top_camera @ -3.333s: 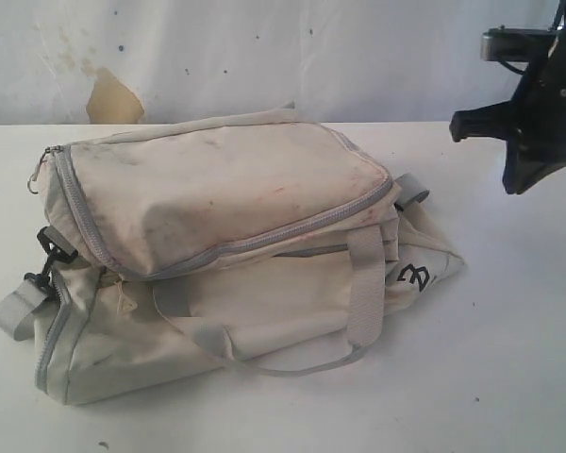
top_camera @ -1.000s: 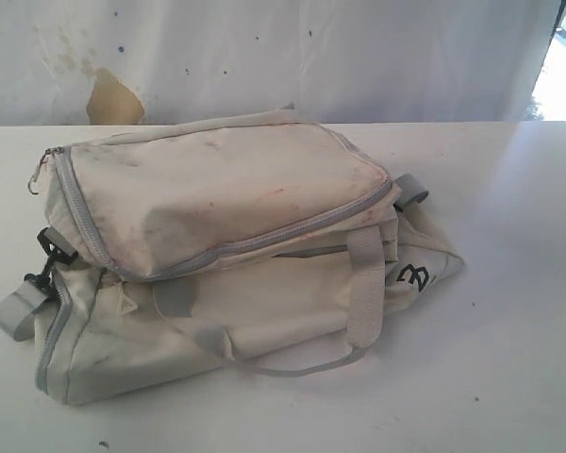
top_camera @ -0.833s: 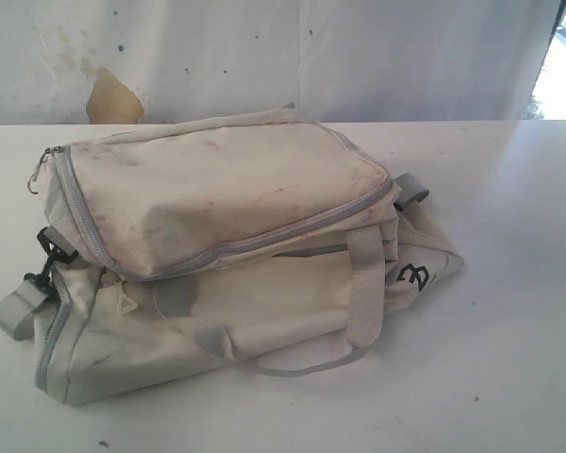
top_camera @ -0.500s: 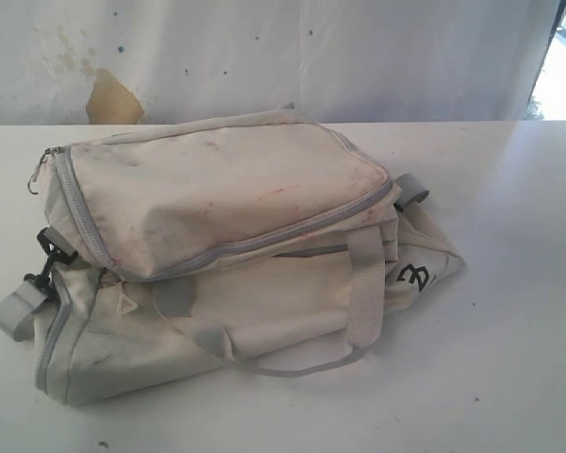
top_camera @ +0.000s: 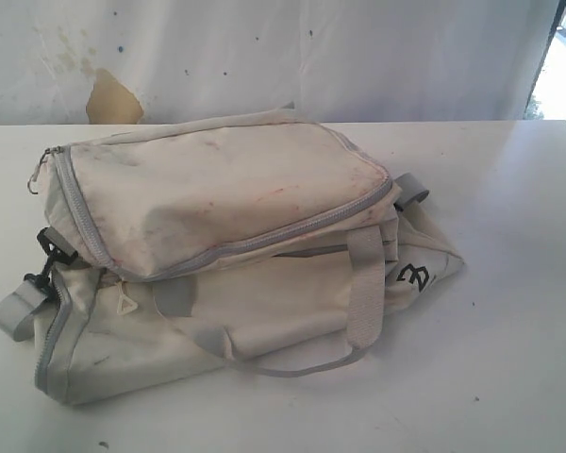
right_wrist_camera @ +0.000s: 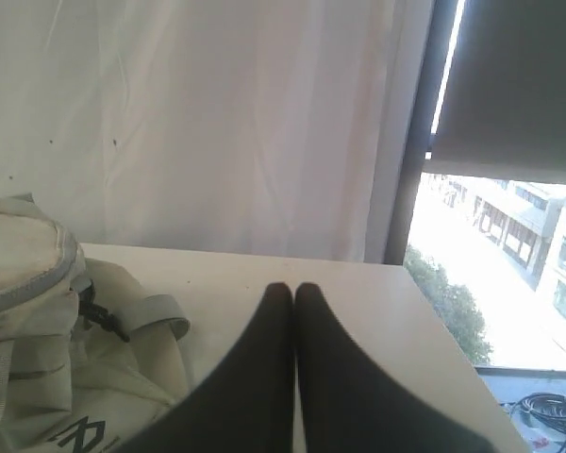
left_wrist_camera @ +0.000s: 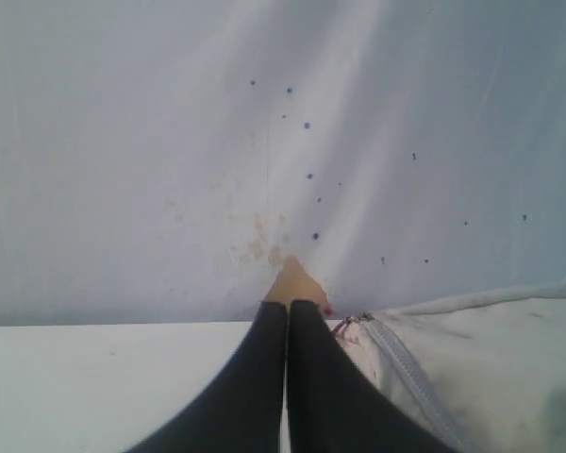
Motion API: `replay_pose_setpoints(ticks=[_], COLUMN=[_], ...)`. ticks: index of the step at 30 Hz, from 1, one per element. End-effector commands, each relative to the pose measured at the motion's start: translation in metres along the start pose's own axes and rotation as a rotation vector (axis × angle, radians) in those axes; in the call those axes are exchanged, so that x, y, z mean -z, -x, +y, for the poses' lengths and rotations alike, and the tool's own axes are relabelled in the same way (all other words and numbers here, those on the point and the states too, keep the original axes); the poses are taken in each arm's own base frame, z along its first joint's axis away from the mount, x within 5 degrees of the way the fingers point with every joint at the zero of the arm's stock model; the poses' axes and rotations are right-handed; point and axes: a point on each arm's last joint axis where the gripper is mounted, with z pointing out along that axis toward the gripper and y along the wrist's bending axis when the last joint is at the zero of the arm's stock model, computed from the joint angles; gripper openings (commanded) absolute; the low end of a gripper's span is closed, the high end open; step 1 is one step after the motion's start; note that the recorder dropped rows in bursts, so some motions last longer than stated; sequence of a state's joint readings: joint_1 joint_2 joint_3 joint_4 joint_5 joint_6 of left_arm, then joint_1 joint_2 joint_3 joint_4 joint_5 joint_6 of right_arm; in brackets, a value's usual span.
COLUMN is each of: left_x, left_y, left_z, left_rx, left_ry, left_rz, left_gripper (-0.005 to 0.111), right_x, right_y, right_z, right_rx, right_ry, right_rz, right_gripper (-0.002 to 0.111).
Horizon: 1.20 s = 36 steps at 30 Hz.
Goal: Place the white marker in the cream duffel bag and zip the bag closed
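Open white table (top_camera: pixel 509 377) stretched near and right. The cream duffel bag (top_camera: pixel 226 255) lay left of centre, top zipper closed, well apart from the right edge. Left gripper (left_wrist_camera: pixel 287 304) and right gripper (right_wrist_camera: pixel 293 288) had their fingers pressed together. A white curtain (top_camera: pixel 358 57) lined the far edge.

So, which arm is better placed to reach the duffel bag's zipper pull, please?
Probably the left: the left tool, shut, points right beside the zipper pull on the cream duffel bag, while the right tool faces the logo end.
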State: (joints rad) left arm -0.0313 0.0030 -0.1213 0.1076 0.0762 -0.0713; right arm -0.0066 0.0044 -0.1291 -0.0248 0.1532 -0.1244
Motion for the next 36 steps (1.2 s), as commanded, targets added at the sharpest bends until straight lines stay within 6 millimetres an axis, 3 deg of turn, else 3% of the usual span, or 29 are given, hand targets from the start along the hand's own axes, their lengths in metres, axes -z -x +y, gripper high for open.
replay_pose_setpoints(ticks=[1,9,36], left_x=[-0.003,-0.003,-0.003], left_y=[-0.025,-0.034,-0.034], left_z=[-0.002,-0.002,-0.002], left_rx=[0.002,0.006,0.008], left_ry=[-0.014,-0.011,-0.011], left_rz=[-0.020,0.042,0.042], left_gripper=[0.000,0.000,0.000], right_x=[-0.005,-0.005,-0.005], right_y=[-0.023,-0.041,-0.041], right_z=[0.004,0.006,0.006], right_rx=[-0.027,-0.059,-0.059], right_ry=[-0.006,0.010,0.011], right_rz=[-0.047,0.099,0.105], right_gripper=[0.000,0.000,0.000])
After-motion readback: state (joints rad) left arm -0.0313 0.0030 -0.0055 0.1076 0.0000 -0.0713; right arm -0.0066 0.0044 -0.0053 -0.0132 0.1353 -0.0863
